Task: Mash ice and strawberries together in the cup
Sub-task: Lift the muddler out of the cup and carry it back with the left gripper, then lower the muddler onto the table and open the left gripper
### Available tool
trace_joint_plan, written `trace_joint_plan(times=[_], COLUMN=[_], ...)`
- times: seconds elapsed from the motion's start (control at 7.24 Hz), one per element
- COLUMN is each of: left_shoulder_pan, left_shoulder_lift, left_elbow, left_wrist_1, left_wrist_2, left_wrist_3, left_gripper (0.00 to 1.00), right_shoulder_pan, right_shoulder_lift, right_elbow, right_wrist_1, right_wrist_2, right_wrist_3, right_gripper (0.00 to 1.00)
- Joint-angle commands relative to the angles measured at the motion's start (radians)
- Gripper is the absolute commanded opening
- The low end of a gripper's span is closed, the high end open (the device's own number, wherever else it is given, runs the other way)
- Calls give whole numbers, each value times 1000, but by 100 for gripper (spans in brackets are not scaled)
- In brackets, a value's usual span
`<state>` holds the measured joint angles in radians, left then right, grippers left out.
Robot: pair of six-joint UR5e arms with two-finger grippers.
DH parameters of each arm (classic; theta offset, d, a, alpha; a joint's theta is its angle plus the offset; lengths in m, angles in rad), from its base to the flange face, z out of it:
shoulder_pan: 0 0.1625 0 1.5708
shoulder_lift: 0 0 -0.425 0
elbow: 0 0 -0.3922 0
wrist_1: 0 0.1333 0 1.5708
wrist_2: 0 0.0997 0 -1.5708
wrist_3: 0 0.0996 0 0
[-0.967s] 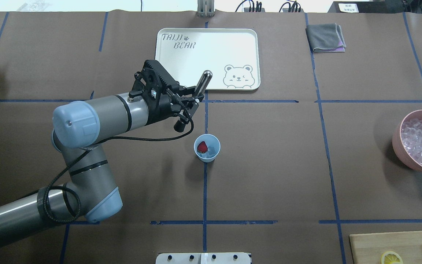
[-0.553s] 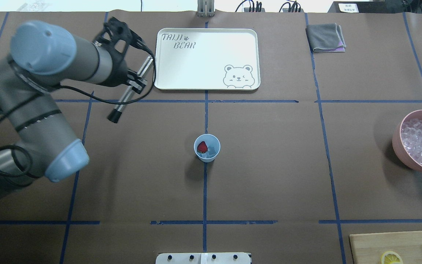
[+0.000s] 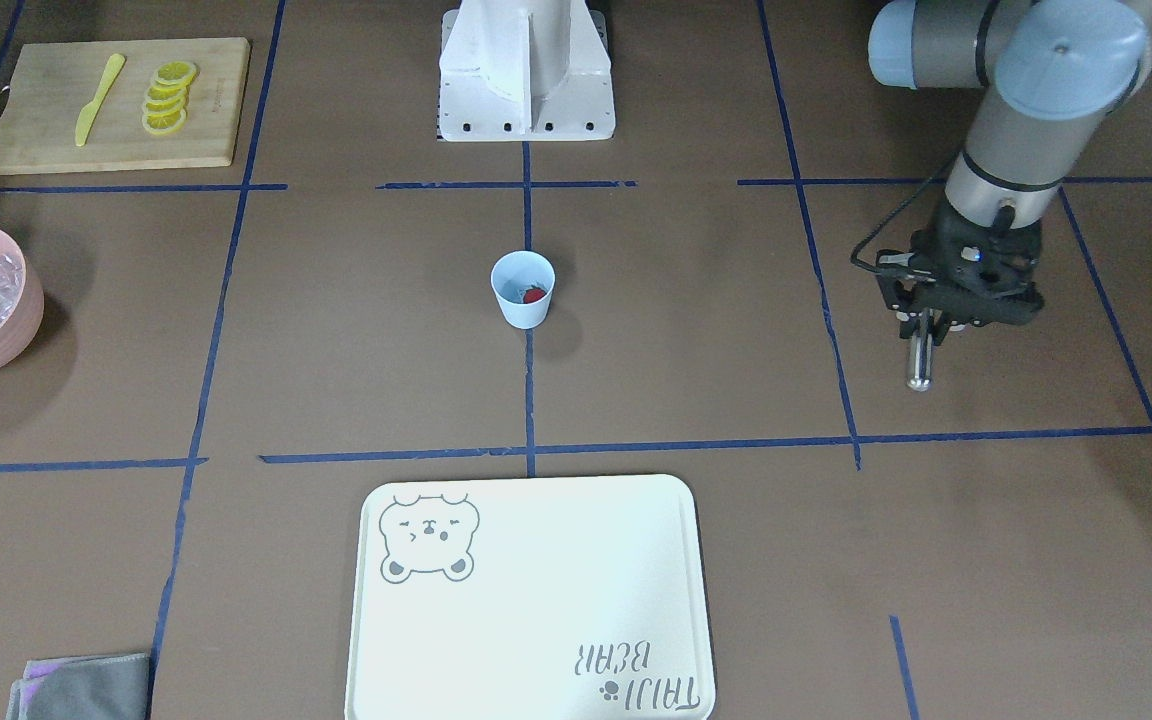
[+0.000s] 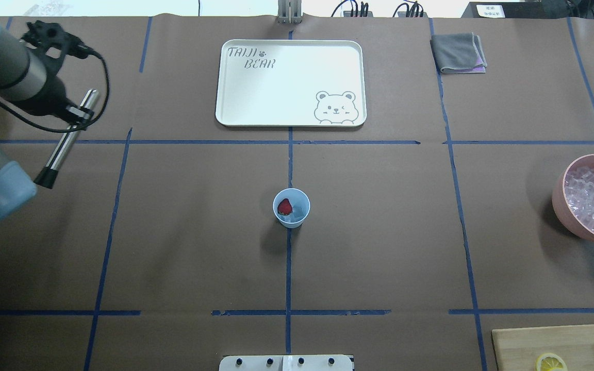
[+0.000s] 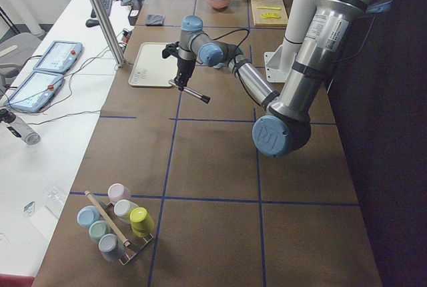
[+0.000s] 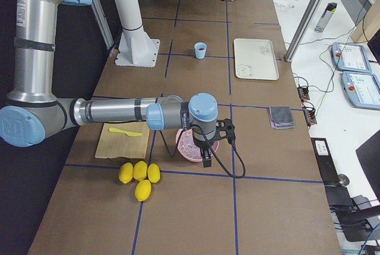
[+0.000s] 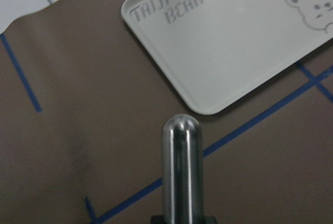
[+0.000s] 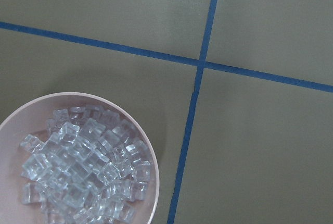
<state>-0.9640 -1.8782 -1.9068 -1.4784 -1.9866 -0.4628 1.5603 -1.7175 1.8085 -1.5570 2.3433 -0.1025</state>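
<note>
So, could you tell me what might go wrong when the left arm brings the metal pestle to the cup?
The cup is small and stands unheld, so an off-centre push could tip it. The pestle sits slanted in the left gripper and might slip under load. The strawberry and ice could pop out.

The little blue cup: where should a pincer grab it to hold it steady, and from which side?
Probably its outer wall just below the rim, coming in level from the robot's right. The cup stands upright and narrows downward, the strawberry and ice lie inside it, and the left pincer is shut on the metal masher.
</note>
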Motion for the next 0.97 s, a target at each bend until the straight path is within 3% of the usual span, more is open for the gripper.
trace_joint_plan(times=[0.0,0.28,0.83], left_shoulder_pan=[-95,-113,-114], left_shoulder_lift=[146,249,378], left_elbow=[9,17,193], left_wrist_1=[21,0,-369], left_wrist_2=[-55,-64,-64], left_wrist_3=[-40,-112,-151], left_gripper=[0,3,3], right_shoulder_pan=[0,0,0], right_shoulder_lift=[1,1,-1], right_elbow=[0,-1,-1], right_wrist_1=[0,0,0], right_wrist_2=[1,1,1], right_wrist_3=[1,1,1], right_gripper=[99,99,99])
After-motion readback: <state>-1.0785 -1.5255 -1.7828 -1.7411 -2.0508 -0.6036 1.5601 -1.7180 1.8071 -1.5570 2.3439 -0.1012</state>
